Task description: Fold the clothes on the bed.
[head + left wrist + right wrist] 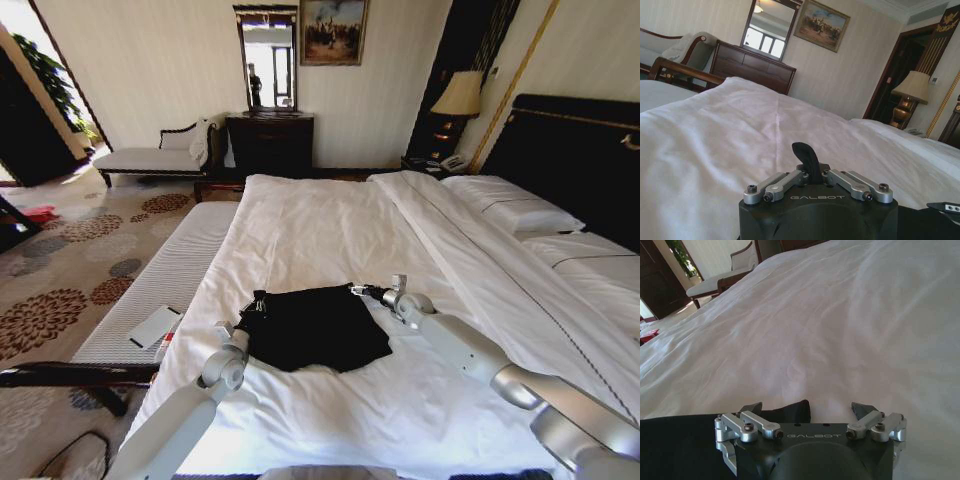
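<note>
Black tee (315,325) on bed (330,240), btwn left hand (252,308) & right hand (362,291).

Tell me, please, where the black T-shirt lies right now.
In the head view, the black T-shirt lies on the white duvet near the bed's foot, between the left gripper and right gripper.

"GALBOT" on left gripper (817,167) (right gripper (810,415) too)

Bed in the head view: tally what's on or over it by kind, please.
Black T-shirt: 1
Pillows: 2
Robot hands, left hand and right hand, at the shirt's far corners: 2
Total: 5
</note>
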Robot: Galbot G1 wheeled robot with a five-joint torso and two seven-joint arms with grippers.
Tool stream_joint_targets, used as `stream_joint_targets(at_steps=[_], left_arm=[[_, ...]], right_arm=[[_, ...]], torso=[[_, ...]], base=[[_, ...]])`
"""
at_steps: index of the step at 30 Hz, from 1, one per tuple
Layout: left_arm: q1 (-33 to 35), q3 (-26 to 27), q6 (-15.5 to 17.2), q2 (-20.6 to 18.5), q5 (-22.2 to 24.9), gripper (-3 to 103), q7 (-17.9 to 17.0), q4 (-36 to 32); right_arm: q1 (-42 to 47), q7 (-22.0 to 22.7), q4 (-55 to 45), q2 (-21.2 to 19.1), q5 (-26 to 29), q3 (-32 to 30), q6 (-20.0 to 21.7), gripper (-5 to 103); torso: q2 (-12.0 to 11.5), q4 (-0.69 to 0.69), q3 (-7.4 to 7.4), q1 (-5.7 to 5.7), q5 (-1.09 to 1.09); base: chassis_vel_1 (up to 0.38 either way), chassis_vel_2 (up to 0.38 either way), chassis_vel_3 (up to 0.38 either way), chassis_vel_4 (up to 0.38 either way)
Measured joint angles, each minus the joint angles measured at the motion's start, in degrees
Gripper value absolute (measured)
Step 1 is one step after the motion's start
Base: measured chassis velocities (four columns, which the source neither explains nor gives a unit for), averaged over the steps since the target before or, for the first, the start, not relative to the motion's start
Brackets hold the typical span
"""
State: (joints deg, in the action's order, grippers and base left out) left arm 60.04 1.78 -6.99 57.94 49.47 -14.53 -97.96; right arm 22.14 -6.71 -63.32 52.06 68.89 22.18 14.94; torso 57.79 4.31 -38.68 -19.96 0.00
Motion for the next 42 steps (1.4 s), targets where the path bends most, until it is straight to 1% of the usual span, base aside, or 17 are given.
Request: stream_joint_targets(at_steps=[2, 5, 6, 7, 8, 10, 11, 14, 16, 20, 21, 23, 24, 25, 26, 29, 42], left_arm=[[0.0, 0.0, 0.0, 0.0, 0.0, 4, 0.0, 0.0], [-0.1, -0.1, 0.0, 0.1, 0.0, 4, 0.0, -0.1], [-0.1, -0.1, 0.0, 0.1, 0.0, 4, 0.0, -0.1], [-0.1, -0.1, 0.0, 0.2, 0.0, 4, 0.0, -0.1], [-0.1, -0.2, 0.0, 0.2, 0.0, 4, 0.0, -0.1], [-0.1, -0.4, 0.0, 0.3, 0.0, 4, 0.1, -0.1], [-0.1, -0.4, 0.0, 0.3, 0.0, 4, 0.1, -0.1], [-0.2, -0.7, 0.0, 0.4, 0.0, 4, 0.1, -0.1], [-0.3, -0.9, 0.0, 0.4, 0.0, 4, 0.1, -0.2], [-0.6, -1.1, 0.0, 0.3, 0.0, 4, -0.1, -0.4], [-0.6, -1.1, 0.0, 0.3, 0.0, 4, -0.1, -0.4], [-0.8, -1.3, 0.0, 0.2, 0.0, 4, -0.2, -0.4], [-1.0, -1.4, 0.0, 0.2, 0.0, 4, -0.2, -0.4], [-1.1, -1.5, 0.0, 0.1, 0.0, 4, -0.3, -0.4], [-1.1, -1.5, 0.0, 0.1, 0.0, 4, -0.3, -0.4], [-1.4, -1.8, 0.0, 0.1, 0.1, 4, -0.4, -0.4], [-1.2, -1.7, 0.0, 0.5, 0.1, 4, -0.4, 0.1]], right_arm=[[-0.7, -0.3, 0.8, 0.3, 0.0, 0.6, 0.0, 97], [-1.6, -1.2, 2.6, 1.0, -0.8, 2.0, -0.5, 85], [-1.6, -1.2, 2.6, 1.0, -0.8, 2.0, -0.5, 85], [-1.8, -1.4, 3.0, 1.2, -1.2, 2.3, -0.7, 80], [-1.8, -1.5, 3.2, 1.3, -1.4, 2.5, -0.7, 80], [-1.8, -1.7, 3.3, 1.3, -1.6, 2.7, -0.8, 70], [-1.8, -1.7, 3.3, 1.3, -1.6, 2.7, -0.8, 70], [-1.5, -1.9, 3.1, 1.1, -1.9, 2.7, -1.0, 53], [-1.2, -2.0, 2.8, 1.0, -1.9, 2.6, -1.2, 53], [-0.7, -2.0, 2.0, 0.5, -2.0, 2.1, -1.5, 32], [-0.7, -2.0, 2.0, 0.5, -2.0, 2.1, -1.5, 32], [-0.6, -2.0, 2.0, 0.4, -2.0, 1.8, -1.9, 21], [-0.6, -2.0, 2.0, 0.4, -2.0, 1.7, -2.1, 21], [-0.5, -2.0, 2.0, 0.4, -2.0, 1.6, -2.2, 15], [-0.5, -2.0, 2.0, 0.4, -2.0, 1.6, -2.2, 15], [-0.1, -2.0, 1.9, 0.3, -2.1, 1.3, -2.3, 2], [1.1, -1.6, 0.2, 0.0, -1.4, 0.4, -3.4, 0]], torso=[[0.0, 0.0, 0.0, 0.0, -0.01], [0.0, 0.0, 0.0, 0.0, 0.0], [0.0, 0.0, 0.0, 0.0, 0.0], [0.0, 0.0, 0.0, 0.0, 0.0], [0.0, 0.0, 0.0, 0.0, 0.0], [0.0, 0.01, 0.0, 0.0, 0.0], [0.0, 0.01, 0.0, 0.0, 0.0], [0.0, 0.0, 0.0, 0.0, 0.0], [0.0, 0.01, 0.0, 0.0, 0.0], [0.0, 0.01, 0.0, 0.0, 0.0], [0.0, 0.01, 0.0, 0.0, 0.0], [0.0, 0.0, 0.0, 0.0, 0.0], [0.0, 0.0, 0.0, 0.0, 0.0], [0.0, 0.0, 0.0, 0.0, 0.0], [0.0, 0.0, 0.0, 0.0, 0.0], [0.0, 0.01, 0.0, 0.0, 0.0], [0.0, 0.0, 0.0, 0.0, 0.0]], base=[[0.0, 0.0, 0.0, 0.0], [0.0, 0.0, 0.0, 0.0], [0.0, 0.0, 0.0, 0.0], [0.0, 0.0, 0.0, 0.0], [0.0, 0.0, 0.0, 0.0], [0.0, 0.0, 0.0, 0.0], [0.0, 0.0, 0.0, 0.0], [0.0, 0.0, 0.0, 0.0], [0.0, 0.0, 0.0, 0.0], [0.0, 0.0, 0.0, 0.0], [0.0, 0.0, 0.0, 0.0], [0.0, 0.0, 0.0, 0.0], [0.0, 0.0, 0.0, 0.0], [0.0, 0.0, 0.0, 0.0], [0.0, 0.0, 0.0, 0.0], [0.0, 0.0, 0.0, 0.0], [0.0, 0.0, 0.0, 0.0]])
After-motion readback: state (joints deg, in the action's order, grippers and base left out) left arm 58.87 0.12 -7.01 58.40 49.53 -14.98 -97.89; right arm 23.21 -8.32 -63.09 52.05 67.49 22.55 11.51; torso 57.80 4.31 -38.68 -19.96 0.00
